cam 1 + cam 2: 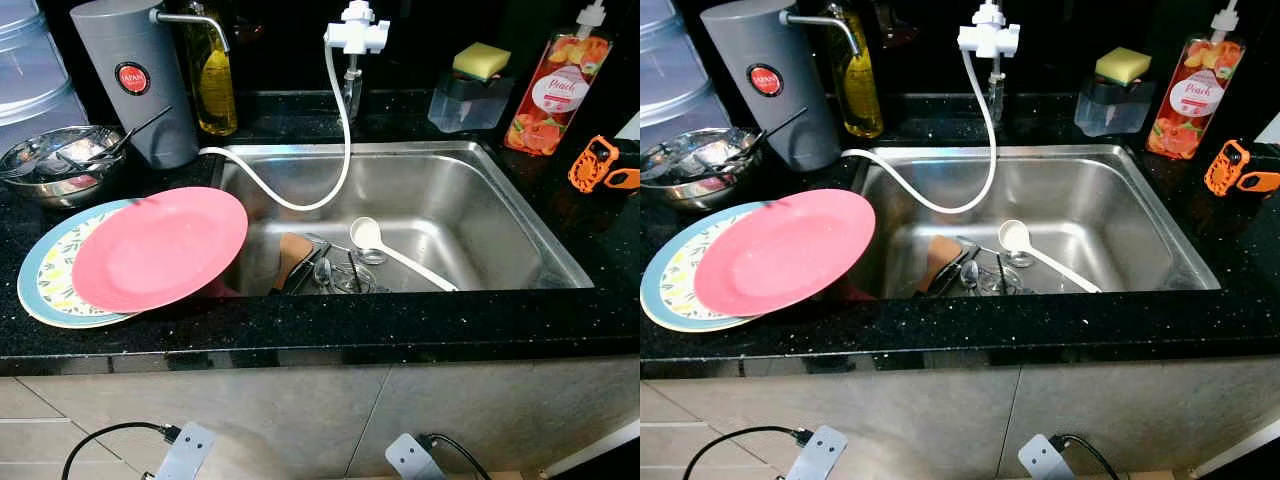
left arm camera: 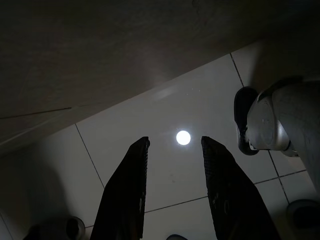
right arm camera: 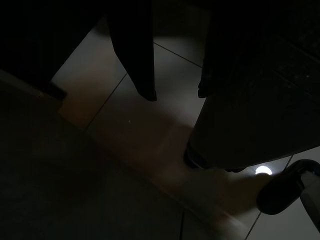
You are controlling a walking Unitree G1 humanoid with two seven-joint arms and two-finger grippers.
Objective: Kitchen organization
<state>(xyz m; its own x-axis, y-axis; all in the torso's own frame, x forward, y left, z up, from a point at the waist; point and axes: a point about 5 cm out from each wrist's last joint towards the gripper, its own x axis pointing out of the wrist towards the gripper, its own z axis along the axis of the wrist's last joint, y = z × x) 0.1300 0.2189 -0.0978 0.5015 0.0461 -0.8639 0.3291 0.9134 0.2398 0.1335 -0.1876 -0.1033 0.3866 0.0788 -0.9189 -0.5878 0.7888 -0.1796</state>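
A steel sink [image 1: 470, 190] is set in a black counter. In its basin lie a white ladle [image 1: 368, 234], a brown wooden utensil [image 1: 292, 256] and several metal utensils [image 1: 340, 272]. A pink plate [image 1: 160, 248] rests on a patterned blue-rimmed plate [image 1: 40, 285] on the counter left of the sink, its edge overhanging the basin. Both arms hang low in front of the cabinet. My left gripper [image 2: 174, 145] is open above the tiled floor. My right gripper [image 3: 176, 95] is open too, in deep shade.
A grey water dispenser [image 1: 135, 80], an oil bottle [image 1: 212, 85] and a steel bowl with cutlery [image 1: 60, 160] stand at the back left. A white hose [image 1: 335, 140] loops from the tap into the sink. Sponge holder [image 1: 470, 95], soap bottle [image 1: 555, 95] and orange tool [image 1: 600, 165] sit at the right.
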